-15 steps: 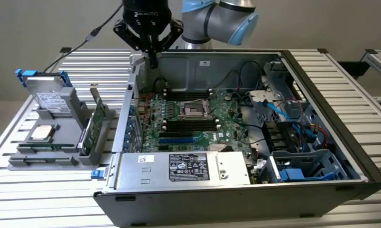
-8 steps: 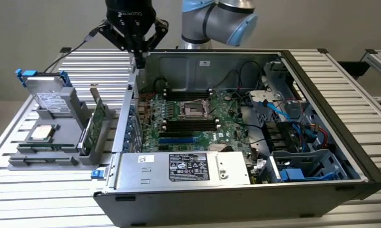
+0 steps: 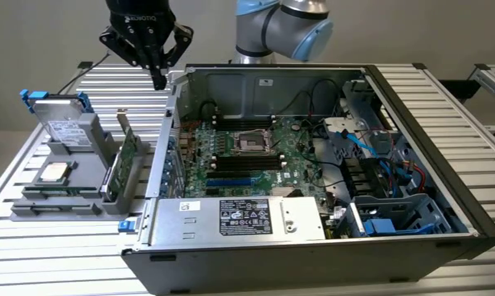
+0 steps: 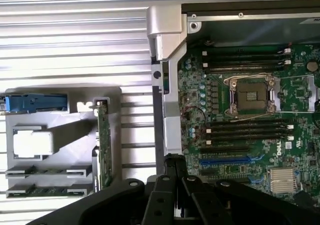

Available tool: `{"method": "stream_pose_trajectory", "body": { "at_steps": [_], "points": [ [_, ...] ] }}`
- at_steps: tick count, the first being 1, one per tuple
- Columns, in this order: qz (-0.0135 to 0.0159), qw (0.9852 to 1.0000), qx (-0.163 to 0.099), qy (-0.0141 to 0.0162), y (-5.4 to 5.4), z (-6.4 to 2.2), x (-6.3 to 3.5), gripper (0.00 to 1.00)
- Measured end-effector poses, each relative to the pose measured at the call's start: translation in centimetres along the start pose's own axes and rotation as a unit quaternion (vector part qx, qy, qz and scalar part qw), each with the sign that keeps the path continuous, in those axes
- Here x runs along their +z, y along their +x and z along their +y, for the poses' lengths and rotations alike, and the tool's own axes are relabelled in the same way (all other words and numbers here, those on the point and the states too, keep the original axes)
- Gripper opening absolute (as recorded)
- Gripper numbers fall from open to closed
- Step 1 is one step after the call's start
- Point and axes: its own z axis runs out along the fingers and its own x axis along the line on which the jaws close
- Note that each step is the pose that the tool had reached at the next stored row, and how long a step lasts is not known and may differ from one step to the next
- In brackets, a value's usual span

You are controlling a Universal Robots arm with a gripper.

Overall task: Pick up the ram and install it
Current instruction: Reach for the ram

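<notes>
The ram (image 4: 50, 189) sits as two thin sticks on edge. The second stick (image 4: 48, 172) lies parallel just beside the first, and each has its own long slot at the near end of the grey holder (image 3: 33, 216), in the lower left of the exterior view. Both are well apart from the gripper.

Farther back on the same holder are one square silver processor chip (image 3: 54, 172) and one green card (image 3: 128, 154) with a metal bracket, standing upright along the edge nearest the case. One hard drive (image 3: 62, 126) is propped at the far end. A strip of ribbed table (image 3: 66, 253) lies bare between the holder and the case wall.

The one computer case (image 3: 444, 166) lies open-faced across the centre and right of the exterior view. Its power supply (image 3: 239, 219) runs along the near edge. Beyond that is the motherboard (image 3: 230, 132), with one processor socket (image 3: 253, 143) and two banks of dark memory slots, one on each side of the socket.

In the upper left of the exterior view, the single gripper (image 3: 159, 81) points straight down with its fingers pressed together, holding nothing. It hangs above the case's left wall, beside the holder. There is open air under its tips, and the hard drive's top edge is below it, toward the exterior view's left.
</notes>
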Motion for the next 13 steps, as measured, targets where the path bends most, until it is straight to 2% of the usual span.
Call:
{"method": "stream_pose_trajectory", "body": {
  "at_steps": [3,7,10,13],
  "points": [
    [0.0006,1.0000,0.000,0.0001,1.4,-0.09,0.01,0.10],
    [0.0046,1.0000,0.000,0.0003,3.2,-0.22,0.04,0.10],
    [0.0096,1.0000,0.000,0.0007,4.5,-0.32,0.07,0.10],
    [0.0167,0.9999,0.001,0.0012,5.9,-0.41,0.12,0.10]
  ]
}}
